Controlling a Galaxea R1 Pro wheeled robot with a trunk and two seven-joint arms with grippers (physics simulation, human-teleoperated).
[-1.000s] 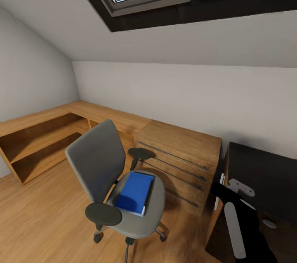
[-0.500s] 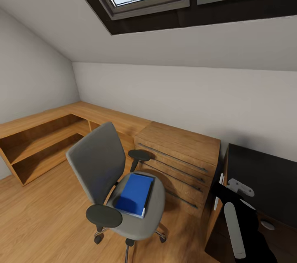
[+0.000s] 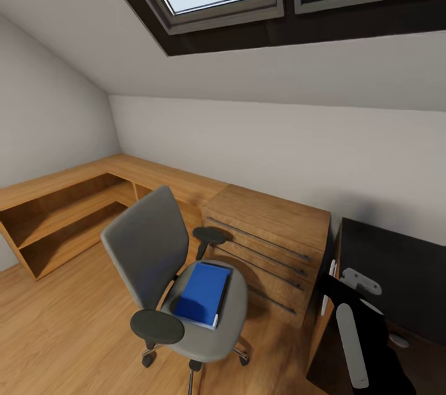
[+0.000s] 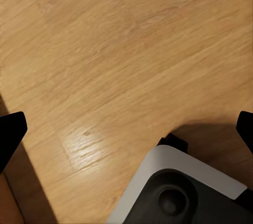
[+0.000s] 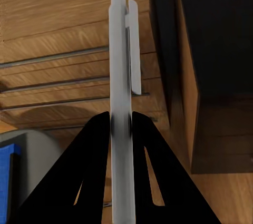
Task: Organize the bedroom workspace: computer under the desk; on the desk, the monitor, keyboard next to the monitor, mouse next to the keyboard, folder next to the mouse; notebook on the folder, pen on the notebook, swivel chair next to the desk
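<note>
Clamping the pen between both fingers, the right gripper sits at 4 o'clock beside the desk. Left gripper spread wide, empty, above floor. Folder lies on swivel chair, 7 o'clock.

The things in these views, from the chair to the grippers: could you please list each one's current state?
swivel chair: upright on the wood floor, folder on its seat.
folder: closed, lying flat on the seat.
pen: clamped between the right gripper's fingers.
right gripper: shut on the pen.
left gripper: open, over the bare floor.
oak drawer cabinet: drawers shut.
</note>
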